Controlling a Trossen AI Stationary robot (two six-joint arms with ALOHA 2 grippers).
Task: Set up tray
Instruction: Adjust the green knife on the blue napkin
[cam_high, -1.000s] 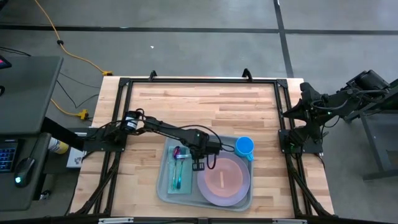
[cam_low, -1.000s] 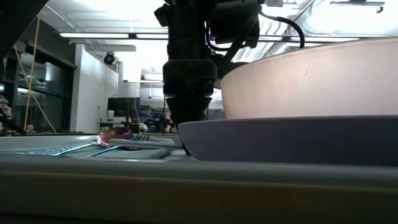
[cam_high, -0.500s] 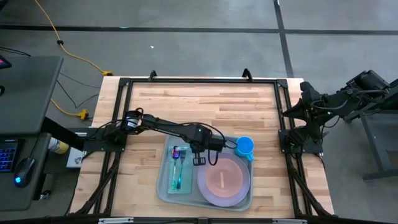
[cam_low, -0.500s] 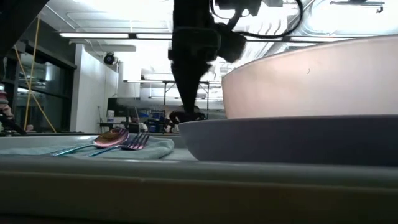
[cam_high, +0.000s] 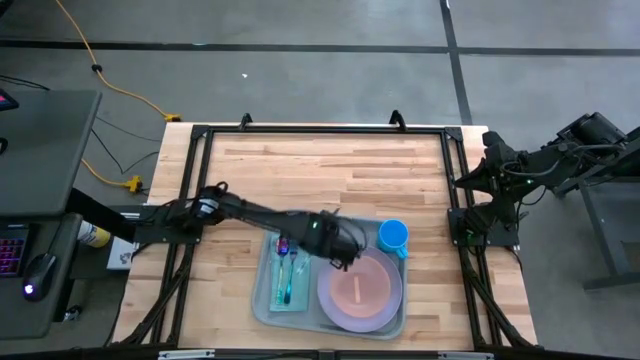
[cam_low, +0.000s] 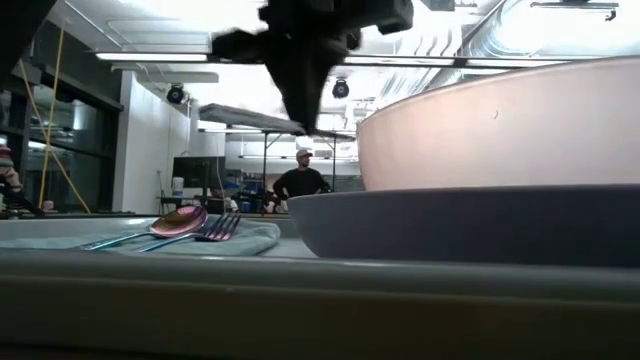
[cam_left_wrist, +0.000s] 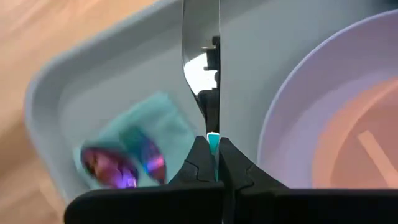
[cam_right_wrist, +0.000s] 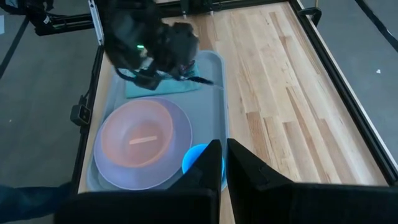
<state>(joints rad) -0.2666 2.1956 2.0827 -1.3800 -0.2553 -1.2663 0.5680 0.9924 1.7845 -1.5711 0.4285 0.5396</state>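
The pale grey-green tray (cam_high: 266, 300) lies near the table's near edge. On it a teal napkin (cam_high: 288, 278) carries an iridescent spoon (cam_left_wrist: 102, 168) and fork (cam_low: 222, 227), beside a purple plate (cam_high: 383, 305) with a pink bowl (cam_high: 357, 288). A blue cup (cam_high: 393, 236) stands at the tray's far right corner. My left gripper (cam_high: 335, 243) hovers over the tray between napkin and plate, shut on a knife (cam_left_wrist: 202, 56). My right gripper (cam_right_wrist: 221, 163) waits shut off the table's right edge. My left gripper pinches the knife by its teal handle (cam_left_wrist: 213, 142) between the two fingers. The silver blade (cam_left_wrist: 200, 68) sticks out sideways, across the line of the fingers. The knife is lifted clear, above the tray floor between napkin and plate.
Bare wooden tabletop (cam_high: 330, 170) stretches across the far half of the table, inside a black frame (cam_high: 320, 128). In the low view a person (cam_low: 303, 180) stands far off in the room beyond.
My left gripper has risen from just above the tray floor between napkin and plate, shifted slightly toward the far edge, and turned, still pointing nearly straight down. The knife in it now lies roughly level in the air. Napkin, spoon, fork and plate have stayed put.
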